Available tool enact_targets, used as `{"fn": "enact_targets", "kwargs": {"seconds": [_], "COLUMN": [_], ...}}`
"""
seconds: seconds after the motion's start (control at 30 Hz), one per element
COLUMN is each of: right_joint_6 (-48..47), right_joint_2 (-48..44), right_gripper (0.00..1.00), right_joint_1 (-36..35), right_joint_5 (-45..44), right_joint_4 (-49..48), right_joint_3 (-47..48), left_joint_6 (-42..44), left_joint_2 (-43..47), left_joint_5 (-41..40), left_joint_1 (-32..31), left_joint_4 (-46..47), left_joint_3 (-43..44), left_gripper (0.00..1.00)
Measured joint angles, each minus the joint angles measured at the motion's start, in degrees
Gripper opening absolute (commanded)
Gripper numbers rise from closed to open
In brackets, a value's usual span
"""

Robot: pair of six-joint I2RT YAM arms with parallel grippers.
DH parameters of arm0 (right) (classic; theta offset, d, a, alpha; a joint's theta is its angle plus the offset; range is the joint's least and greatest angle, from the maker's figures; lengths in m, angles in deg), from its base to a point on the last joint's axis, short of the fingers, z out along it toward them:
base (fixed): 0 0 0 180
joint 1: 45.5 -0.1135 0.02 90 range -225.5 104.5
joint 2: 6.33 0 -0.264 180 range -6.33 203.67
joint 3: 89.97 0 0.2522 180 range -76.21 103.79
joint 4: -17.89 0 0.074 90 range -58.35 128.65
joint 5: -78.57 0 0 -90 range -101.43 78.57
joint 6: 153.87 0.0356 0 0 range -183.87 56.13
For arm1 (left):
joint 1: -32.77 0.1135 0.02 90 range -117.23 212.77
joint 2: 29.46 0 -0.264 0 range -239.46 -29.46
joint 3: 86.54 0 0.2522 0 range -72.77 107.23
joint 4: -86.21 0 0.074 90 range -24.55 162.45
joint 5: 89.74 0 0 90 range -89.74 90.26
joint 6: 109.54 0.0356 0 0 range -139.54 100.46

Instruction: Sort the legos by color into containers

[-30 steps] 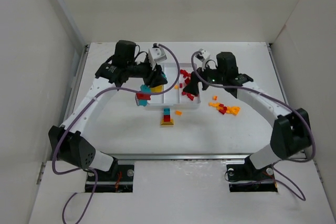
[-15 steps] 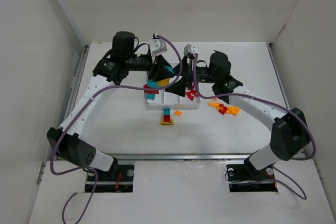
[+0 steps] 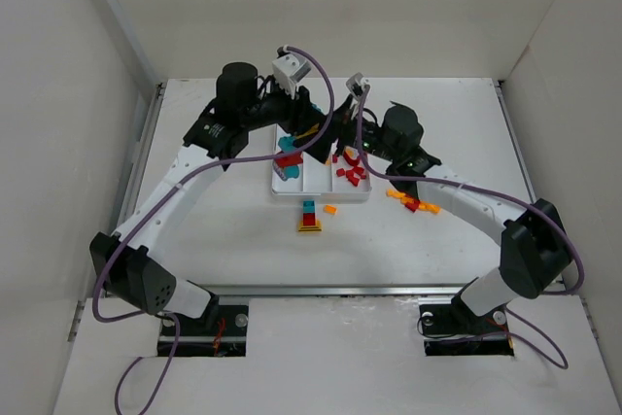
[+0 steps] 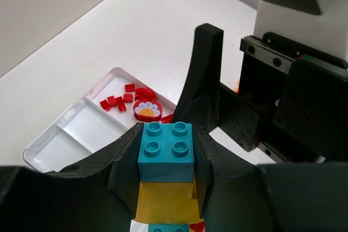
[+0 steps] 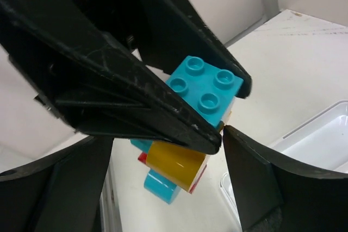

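Observation:
My left gripper [image 3: 303,138] is shut on a multicolour lego clump [image 3: 290,151] and holds it above the left part of the white tray [image 3: 321,198]. In the left wrist view its fingers clamp the teal top brick [image 4: 166,150], with a yellow brick [image 4: 166,202] under it. My right gripper [image 3: 333,140] is open right beside it. In the right wrist view its fingers [image 5: 255,183] straddle the clump [image 5: 175,164], and I cannot tell whether they touch. Several red legos [image 3: 350,172] lie in the tray's right compartment.
A small stacked clump [image 3: 309,220] and an orange brick [image 3: 330,208] lie in front of the tray. Loose orange and red bricks [image 3: 415,203] lie on the table to its right. White walls enclose the table on the left, back and right.
My left gripper has lifted the clump and carried it right and back, over the tray. My right gripper has swung left and up to meet it.

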Motion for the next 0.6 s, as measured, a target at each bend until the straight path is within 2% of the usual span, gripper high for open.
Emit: {"fn": "enact_targets", "kwargs": {"seconds": [0.27, 0.3, 0.5, 0.53, 0.6], "right_joint_6": [3.41, 3.61, 4.42, 4.35, 4.39], "right_joint_2": [2.29, 2.36, 2.47, 2.51, 2.73], "right_gripper": [0.71, 0.63, 0.31, 0.20, 0.17], "right_joint_1": [-0.70, -0.70, -0.83, -0.90, -0.98], "right_joint_5": [-5.66, -6.14, -7.02, -6.99, -6.71], "right_joint_4": [-0.81, -0.72, -0.68, -0.66, -0.31], "right_joint_3": [0.24, 0.26, 0.35, 0.35, 0.46], "left_joint_6": [-4.04, -4.22, -4.50, -4.46, -4.33], "left_joint_2": [1.57, 1.66, 1.86, 1.95, 2.08], "left_joint_5": [-8.07, -8.55, -11.26, -11.47, -11.58], "left_joint_1": [-0.94, -0.92, -1.20, -1.31, -1.33], "left_joint_4": [1.16, 1.25, 1.66, 1.97, 2.10], "left_joint_3": [-0.74, -0.74, -0.83, -1.16, -1.55], "left_gripper": [0.00, 0.00, 0.00, 0.00, 0.00]}}
